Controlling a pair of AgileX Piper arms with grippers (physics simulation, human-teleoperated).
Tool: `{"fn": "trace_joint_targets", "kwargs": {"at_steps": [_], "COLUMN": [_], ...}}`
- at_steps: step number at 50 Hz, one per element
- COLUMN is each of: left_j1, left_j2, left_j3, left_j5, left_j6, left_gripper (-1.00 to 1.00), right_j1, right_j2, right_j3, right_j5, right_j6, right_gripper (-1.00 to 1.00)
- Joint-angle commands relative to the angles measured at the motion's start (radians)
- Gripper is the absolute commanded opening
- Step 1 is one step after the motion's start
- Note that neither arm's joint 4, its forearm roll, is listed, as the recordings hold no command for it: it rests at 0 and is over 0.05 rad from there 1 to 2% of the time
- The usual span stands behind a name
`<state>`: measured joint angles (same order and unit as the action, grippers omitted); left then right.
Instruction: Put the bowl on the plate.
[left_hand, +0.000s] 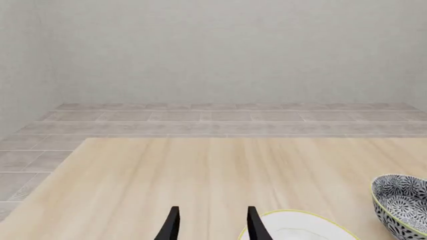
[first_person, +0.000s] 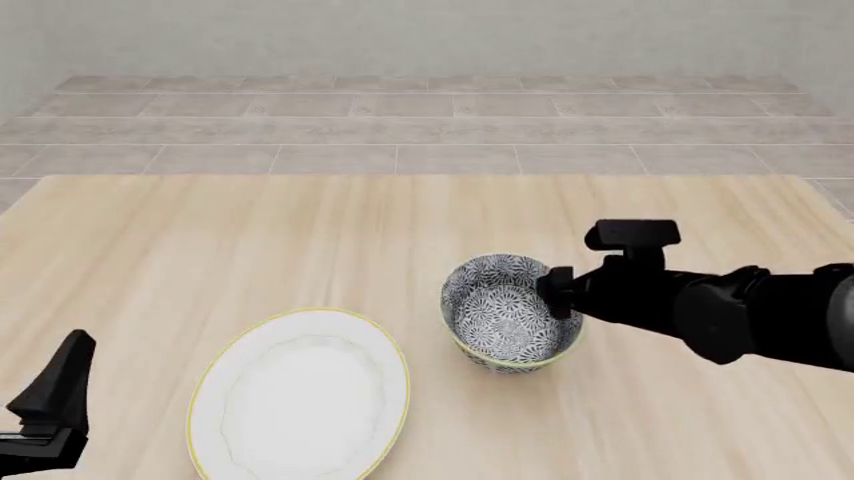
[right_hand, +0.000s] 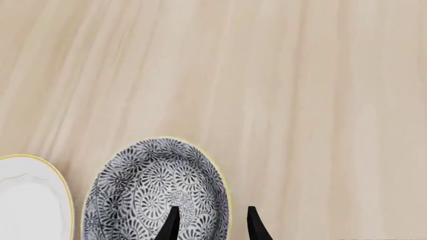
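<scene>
The bowl (first_person: 503, 318), dark grey and white floral with a thin yellow rim, stands on the table right of centre. In the right wrist view my right gripper (right_hand: 212, 227) is open over the bowl's (right_hand: 150, 192) right rim, one finger inside the bowl and one outside. From the front, that gripper (first_person: 558, 296) sits at the bowl's right edge. The white plate (first_person: 300, 400) with a gold rim lies just left of the bowl, apart from it. My left gripper (left_hand: 212, 227) is open and holds nothing, low at the front left corner (first_person: 54, 400), beside the plate (left_hand: 300, 229).
The light wooden table (first_person: 200, 250) ends at a far edge with a grey tiled floor (first_person: 427, 130) and a wall beyond it. In the left wrist view the bowl (left_hand: 402, 202) shows at the frame's edge past the plate.
</scene>
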<state>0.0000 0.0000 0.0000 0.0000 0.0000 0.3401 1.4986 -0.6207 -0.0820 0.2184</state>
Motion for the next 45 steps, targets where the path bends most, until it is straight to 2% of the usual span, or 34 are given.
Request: {"fn": "trace_joint_targets", "kwargs": {"at_steps": [1, 45], "left_j1": [0.0, 0.0], "left_j2": [0.0, 0.0], "left_j3": [0.0, 0.0], "left_j5": [0.0, 0.0], "left_j6": [0.0, 0.0], "left_gripper": [1.0, 1.0], "right_j1": [0.0, 0.007], "right_j2": [0.008, 0.063], "right_j3": [0.009, 0.028], "right_j5": [-0.013, -0.065], "right_j6": [0.006, 0.027], "right_gripper": [1.0, 1.0]}}
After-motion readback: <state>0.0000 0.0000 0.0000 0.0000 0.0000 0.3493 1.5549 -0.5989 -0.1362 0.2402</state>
